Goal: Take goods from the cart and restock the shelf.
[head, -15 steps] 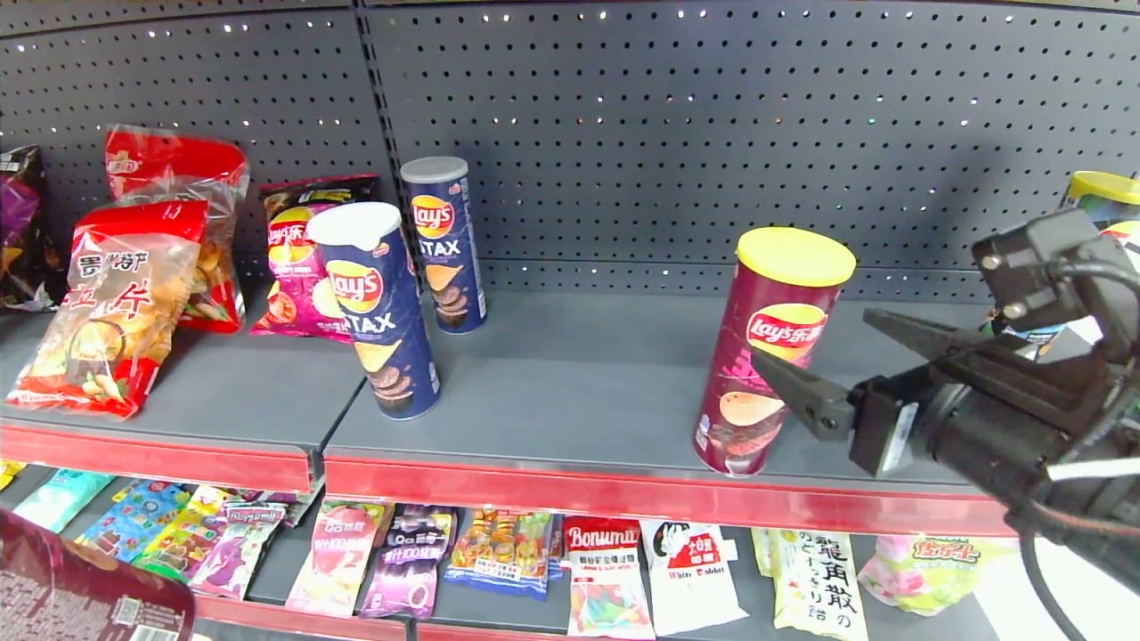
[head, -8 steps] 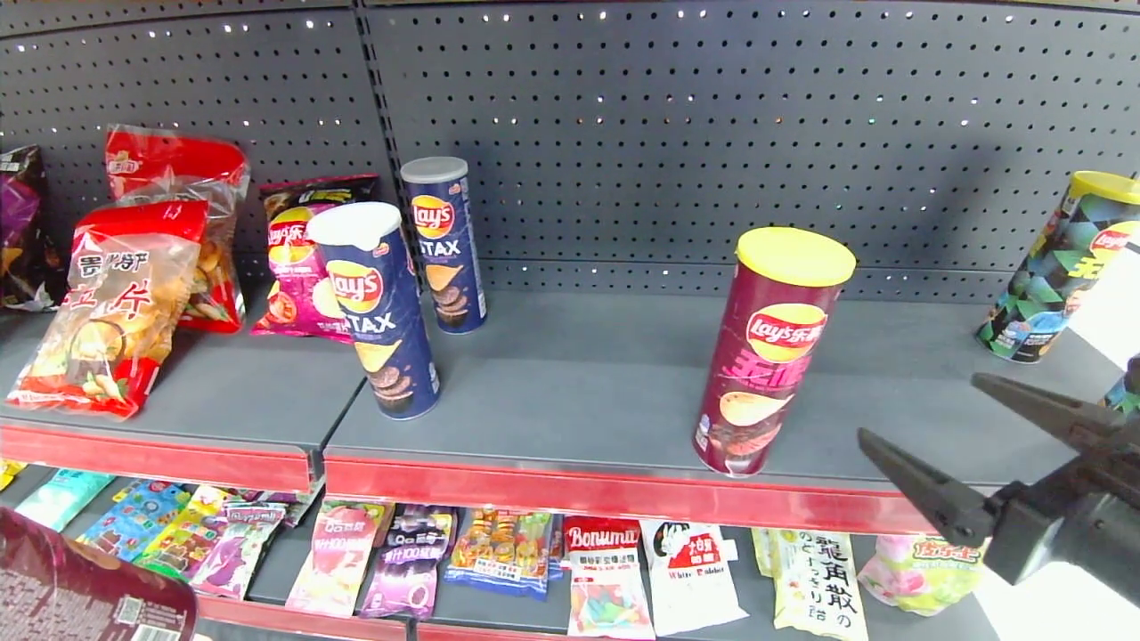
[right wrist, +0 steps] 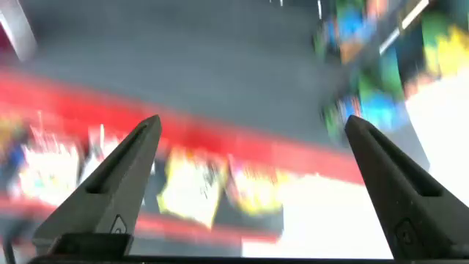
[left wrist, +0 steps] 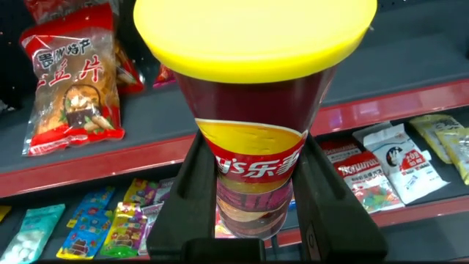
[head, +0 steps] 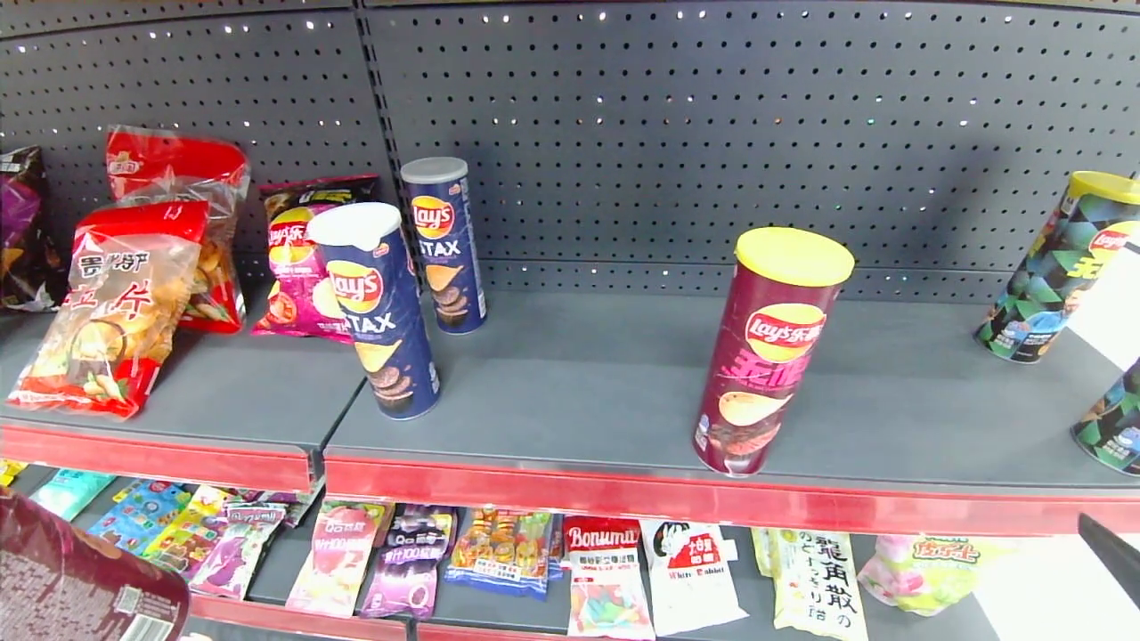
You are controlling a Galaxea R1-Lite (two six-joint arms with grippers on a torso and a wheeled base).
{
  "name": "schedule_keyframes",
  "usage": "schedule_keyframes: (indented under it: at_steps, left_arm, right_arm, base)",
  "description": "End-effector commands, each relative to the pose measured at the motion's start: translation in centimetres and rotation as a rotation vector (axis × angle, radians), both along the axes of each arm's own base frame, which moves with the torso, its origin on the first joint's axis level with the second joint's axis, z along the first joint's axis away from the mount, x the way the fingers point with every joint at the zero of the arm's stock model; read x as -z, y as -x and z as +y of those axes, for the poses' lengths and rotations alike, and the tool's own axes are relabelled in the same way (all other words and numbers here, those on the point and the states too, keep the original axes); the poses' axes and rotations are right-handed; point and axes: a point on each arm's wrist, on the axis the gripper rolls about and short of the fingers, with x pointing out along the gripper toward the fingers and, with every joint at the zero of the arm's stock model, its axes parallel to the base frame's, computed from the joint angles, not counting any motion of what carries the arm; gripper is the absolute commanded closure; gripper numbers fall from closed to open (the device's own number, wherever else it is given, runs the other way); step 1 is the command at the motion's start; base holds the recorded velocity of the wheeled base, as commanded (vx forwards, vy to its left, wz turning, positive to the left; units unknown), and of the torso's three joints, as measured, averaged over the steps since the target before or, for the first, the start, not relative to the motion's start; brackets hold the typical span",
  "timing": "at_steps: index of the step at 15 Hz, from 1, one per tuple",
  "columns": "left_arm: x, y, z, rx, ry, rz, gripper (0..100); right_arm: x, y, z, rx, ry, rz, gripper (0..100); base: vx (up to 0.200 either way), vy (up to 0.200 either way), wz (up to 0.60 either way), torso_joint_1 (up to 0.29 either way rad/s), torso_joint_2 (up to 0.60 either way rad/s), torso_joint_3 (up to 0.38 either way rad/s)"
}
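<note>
A maroon chip can with a yellow lid (head: 773,347) stands upright near the front of the grey shelf (head: 579,383), free of both grippers. My left gripper (left wrist: 255,192) is shut on a second maroon can with a yellow lid (left wrist: 253,110), held below and in front of the shelf's left part; its base shows in the head view's bottom left corner (head: 80,579). My right gripper (right wrist: 253,136) is open with nothing between its fingers, low beside the shelf's red front strip (right wrist: 220,139). One finger (head: 1111,550) pokes in at the head view's lower right.
Two dark blue cans (head: 378,312) (head: 443,245) stand left of centre, with snack bags (head: 116,303) further left. Patterned cans (head: 1055,267) (head: 1109,418) stand at the right end. Candy bags (head: 606,570) line the lower shelf. A wide stretch of shelf board separates blue and maroon cans.
My right gripper, still open, has drawn back from the maroon can on the shelf, down and to the right, almost out of the head view. The held can has shifted slightly.
</note>
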Motion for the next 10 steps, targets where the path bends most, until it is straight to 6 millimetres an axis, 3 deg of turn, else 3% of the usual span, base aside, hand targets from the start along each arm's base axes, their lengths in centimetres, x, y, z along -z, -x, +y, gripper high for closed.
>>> schedule_keyframes:
  at_steps: [1,2,10]
  left_arm:
    - [-0.5,-0.3,0.0,0.009,0.001,0.005,100]
    - [-0.6,-0.5,0.0,0.017,0.003,0.012,100]
    - [-1.1,-0.6,-0.1,0.038,0.024,0.01,100]
  right_arm:
    - [0.4,4.2,-1.3,0.023,-0.016,-0.067,0]
    - [1.0,5.5,-1.6,0.011,0.001,-0.062,0]
    - [1.2,6.0,-1.8,0.009,0.087,-0.071,0]
  base:
    - [0.0,0.0,0.0,0.0,0.0,0.0]
    - [0.0,0.0,0.0,0.0,0.0,0.0]
    - [0.0,0.0,0.0,0.0,0.0,0.0]
